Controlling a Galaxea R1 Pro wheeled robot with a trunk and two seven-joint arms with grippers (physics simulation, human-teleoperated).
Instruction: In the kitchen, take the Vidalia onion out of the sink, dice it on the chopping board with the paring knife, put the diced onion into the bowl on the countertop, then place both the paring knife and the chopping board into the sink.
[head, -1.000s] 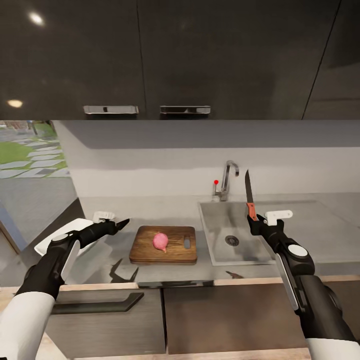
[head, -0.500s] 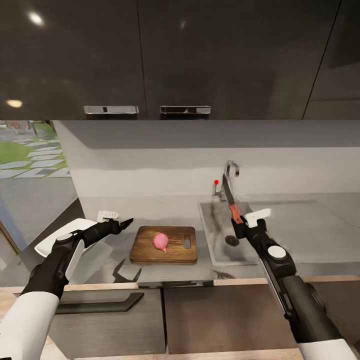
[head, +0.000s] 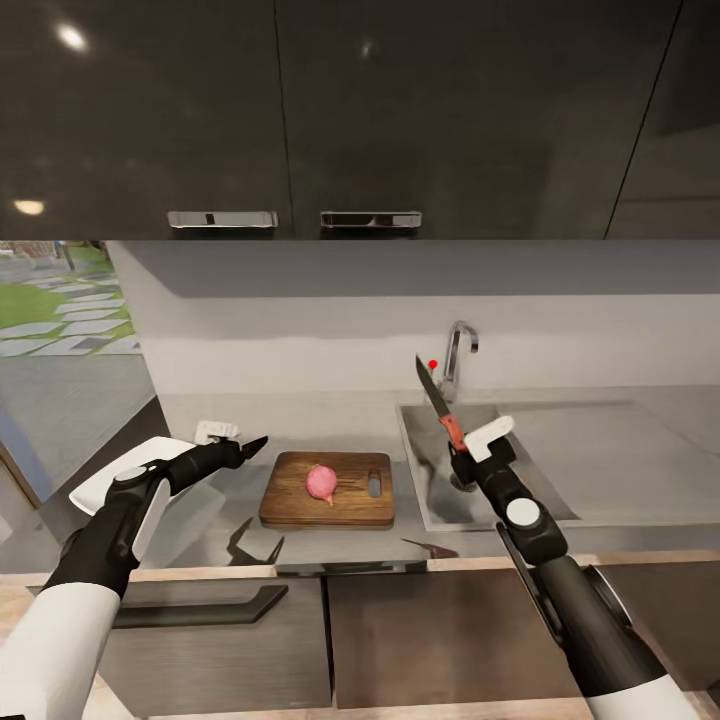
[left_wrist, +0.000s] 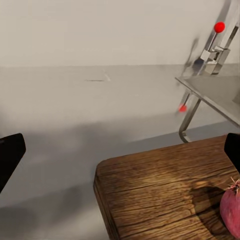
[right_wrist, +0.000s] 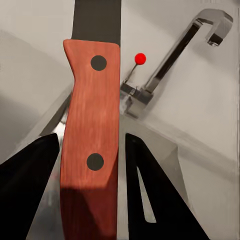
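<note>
A pink Vidalia onion (head: 321, 482) lies on the brown chopping board (head: 300, 505), which sits on the grey countertop (head: 650, 450) left of the sink (head: 560, 460). My right gripper (head: 458, 452) is shut on the paring knife's red-orange handle (right_wrist: 92, 125). The dark blade (head: 431, 384) points up and leans left over the sink's left part, in front of the tap (head: 458, 352). Left of the board, my left gripper (head: 250, 446) hovers open and empty. The left wrist view shows the board's corner (left_wrist: 160, 200) and the onion's edge (left_wrist: 231, 212). The white bowl (head: 100, 480) lies partly behind my left arm.
Dark wall cabinets with chrome handles (head: 222, 219) hang above the worktop. A window onto a garden (head: 60, 300) is at the far left. Dark drawer fronts (head: 430, 630) run below the light wood counter edge.
My right arm has carried the knife leftward, from the sink's right part to its left part, and the blade now leans left. The left arm has barely moved.
</note>
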